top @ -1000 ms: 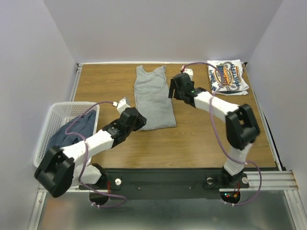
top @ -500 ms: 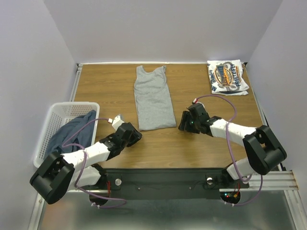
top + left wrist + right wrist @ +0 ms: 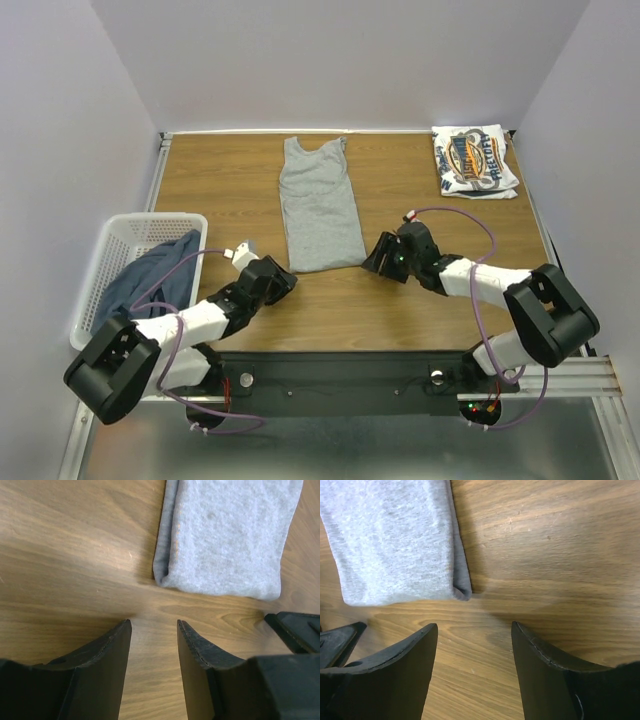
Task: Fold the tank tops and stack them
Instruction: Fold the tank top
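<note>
The grey top [image 3: 320, 205] lies folded lengthwise mid worktop [image 3: 220, 180], hem toward the near edge. The left claw [image 3: 152, 625] and right claw [image 3: 475, 625] are released and empty beside its hem corners. The printed top [image 3: 475, 160] lies at the far right corner, and the blue top [image 3: 150, 275] is in the basket [image 3: 120, 235].

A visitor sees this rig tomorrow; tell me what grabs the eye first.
The light grey tank top lies folded lengthwise in the middle, with the left gripper and right gripper open just short of its near corners. A folded white logo tank top sits in the far right corner, and a dark blue tank top lies crumpled in the white lattice basket at the left.
</note>
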Available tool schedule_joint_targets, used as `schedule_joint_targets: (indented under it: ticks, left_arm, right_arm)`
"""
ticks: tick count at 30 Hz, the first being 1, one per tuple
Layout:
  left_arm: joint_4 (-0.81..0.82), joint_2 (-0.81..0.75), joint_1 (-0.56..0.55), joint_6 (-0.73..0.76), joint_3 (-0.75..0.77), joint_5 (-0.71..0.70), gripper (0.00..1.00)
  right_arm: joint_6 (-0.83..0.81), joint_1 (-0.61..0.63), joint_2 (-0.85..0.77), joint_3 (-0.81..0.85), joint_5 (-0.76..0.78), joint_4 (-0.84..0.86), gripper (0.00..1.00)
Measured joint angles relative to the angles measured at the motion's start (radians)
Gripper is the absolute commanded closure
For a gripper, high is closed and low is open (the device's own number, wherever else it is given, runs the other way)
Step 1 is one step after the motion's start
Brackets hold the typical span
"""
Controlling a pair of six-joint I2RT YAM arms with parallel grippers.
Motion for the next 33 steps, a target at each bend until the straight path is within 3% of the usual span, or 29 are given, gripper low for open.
schedule_joint_targets:
  ticks: [26,30,33]
  left_arm:
    - [0.31,0.241,0.084,-0.062,0.015,0.053,0.53]
    - [0.337,0.273,0.088,-0.062,0.027,0.061,0.6]
    - [0.347,0.3,0.088,-0.057,0.041,0.066,0.77]
  right_arm:
    - [0.188,0.0,0.176,0.006,-0.019,0.283,0.54]
    - [0.189,0.0,0.178,0.006,-0.014,0.283,0.62]
    - [0.182,0.0,0.183,0.006,-0.005,0.28,0.72]
